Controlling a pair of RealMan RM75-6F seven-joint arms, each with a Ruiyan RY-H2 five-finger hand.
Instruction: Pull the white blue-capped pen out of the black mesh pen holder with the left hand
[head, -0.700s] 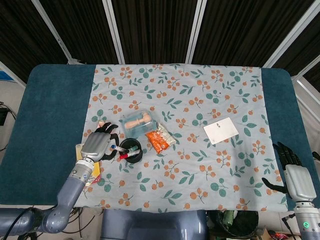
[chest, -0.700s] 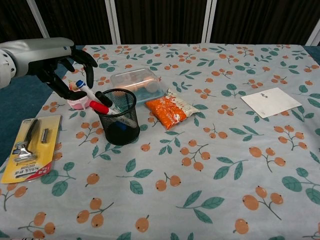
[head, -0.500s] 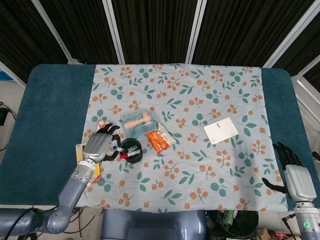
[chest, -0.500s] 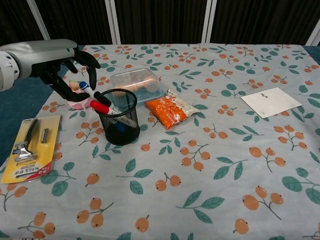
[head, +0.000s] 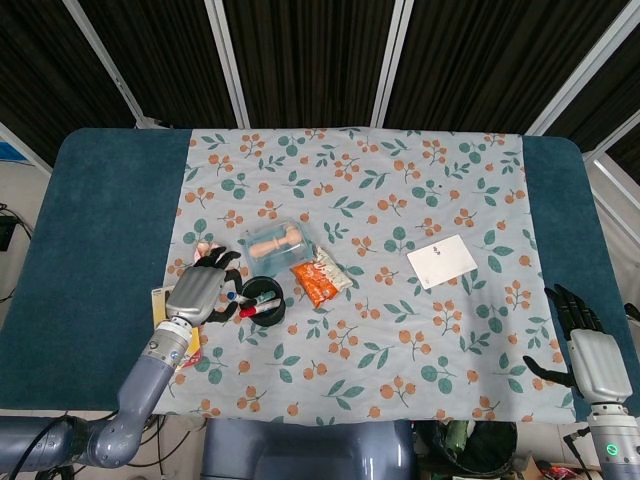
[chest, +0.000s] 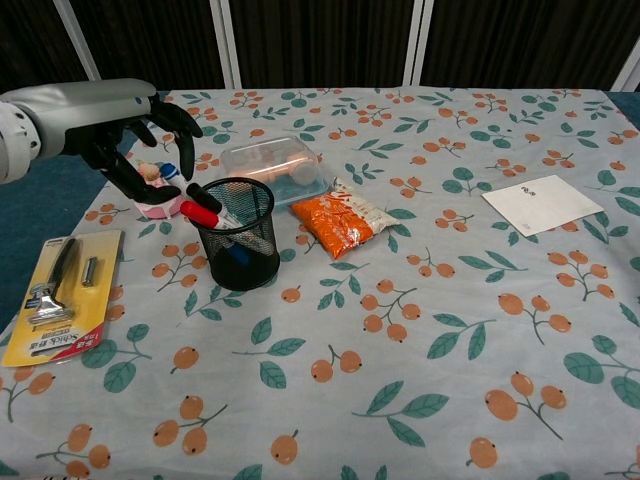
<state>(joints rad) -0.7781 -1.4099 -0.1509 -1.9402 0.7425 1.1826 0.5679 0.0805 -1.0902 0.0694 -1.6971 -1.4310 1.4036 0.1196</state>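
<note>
My left hand (chest: 135, 140) curls around the blue-capped pen (chest: 171, 172) still leaning in the mesh holder (chest: 236, 247) on the floral cloth (chest: 420, 300); my right hand (head: 590, 350) hangs open over the table's right front corner, dark curtains (head: 300, 50) behind.

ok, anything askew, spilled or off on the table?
Nothing spilled or damaged. The black mesh pen holder stands upright; its pens lean left over the rim, toward the left hand. The orange snack bag lies flat and looks closed.

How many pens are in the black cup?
3 show: a blue-capped pen under the left robot hand, a red pen and a black pen, all leaning left in the cup. More may hide inside.
</note>
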